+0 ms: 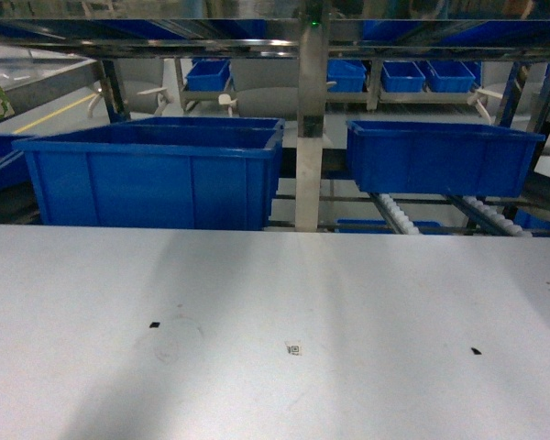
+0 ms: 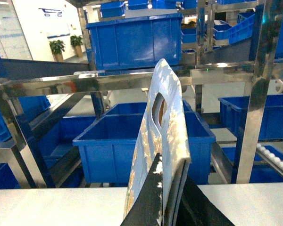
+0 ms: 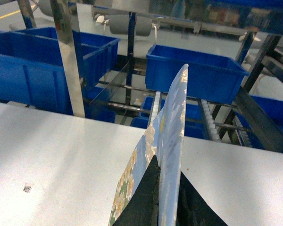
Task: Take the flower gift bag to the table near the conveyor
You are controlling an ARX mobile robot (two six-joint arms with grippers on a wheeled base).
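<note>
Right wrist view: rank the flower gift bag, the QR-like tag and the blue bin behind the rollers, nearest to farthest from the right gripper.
1. flower gift bag, clamped in the right gripper.
2. QR-like tag, lower left on the table.
3. blue bin, beyond the table edge, upper centre on the conveyor.

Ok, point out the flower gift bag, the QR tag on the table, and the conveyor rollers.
flower gift bag (image 2: 167,122): left wrist view, on the panel beside the handle cutout.
QR tag (image 1: 294,348): head view, centre of the small tag on the white table.
conveyor rollers (image 1: 396,216): head view, on the white roller lane under the right bin.
</note>
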